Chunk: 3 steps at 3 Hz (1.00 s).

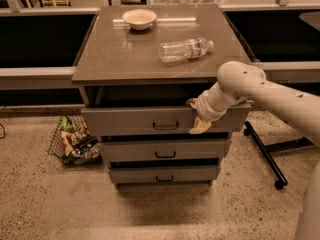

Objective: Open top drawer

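The top drawer [130, 121] is the widest of three grey-brown drawers under the table top. Its front stands a little out from the cabinet, with a dark gap above it. Its small dark pull handle [166, 126] sits at the centre of the front. My gripper [198, 116] is at the end of the pale arm that comes in from the right. It is against the upper edge of the drawer front, just right of the handle and apart from it.
A clear plastic bottle [186, 49] lies on the table top [115, 59], and a white bowl [139, 18] stands at the back. Two shorter drawers [165, 151] sit below. A wire basket of packets [75, 141] is on the floor at the left, and a wheeled stand leg [265, 156] at the right.
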Tool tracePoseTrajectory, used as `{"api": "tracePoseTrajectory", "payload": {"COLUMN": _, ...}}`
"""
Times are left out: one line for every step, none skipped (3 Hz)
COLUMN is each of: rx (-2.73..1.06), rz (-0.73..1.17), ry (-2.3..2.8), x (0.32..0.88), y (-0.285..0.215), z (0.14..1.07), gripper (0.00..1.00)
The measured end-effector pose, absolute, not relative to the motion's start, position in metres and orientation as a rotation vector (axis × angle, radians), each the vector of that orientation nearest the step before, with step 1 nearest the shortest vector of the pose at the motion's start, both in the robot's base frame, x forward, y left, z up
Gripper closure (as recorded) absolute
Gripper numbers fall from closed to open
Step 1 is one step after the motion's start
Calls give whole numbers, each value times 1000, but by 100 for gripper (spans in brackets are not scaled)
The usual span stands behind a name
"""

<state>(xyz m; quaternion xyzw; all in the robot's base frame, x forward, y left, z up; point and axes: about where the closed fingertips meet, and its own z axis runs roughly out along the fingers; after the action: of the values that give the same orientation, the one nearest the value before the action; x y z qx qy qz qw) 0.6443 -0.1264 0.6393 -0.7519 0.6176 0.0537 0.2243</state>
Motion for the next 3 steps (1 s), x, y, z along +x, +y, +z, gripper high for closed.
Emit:
{"api": "tracePoseTrajectory", "payload": {"rx": -2066, "rz": 147, "ry": 1684, "x": 634, "y": -125, "z": 646, "gripper": 72}}
{"api": "tracePoseTrajectory", "payload": {"rx": -2065, "rz": 152, "ry": 1645, "x": 610, "y": -122, "z": 656, "gripper": 95}}
{"api": "tracePoseTrajectory", "payload": {"rx": -2065, "rz": 153, "ry": 1645, "x": 609, "y": -122, "z": 655, "gripper": 100}}
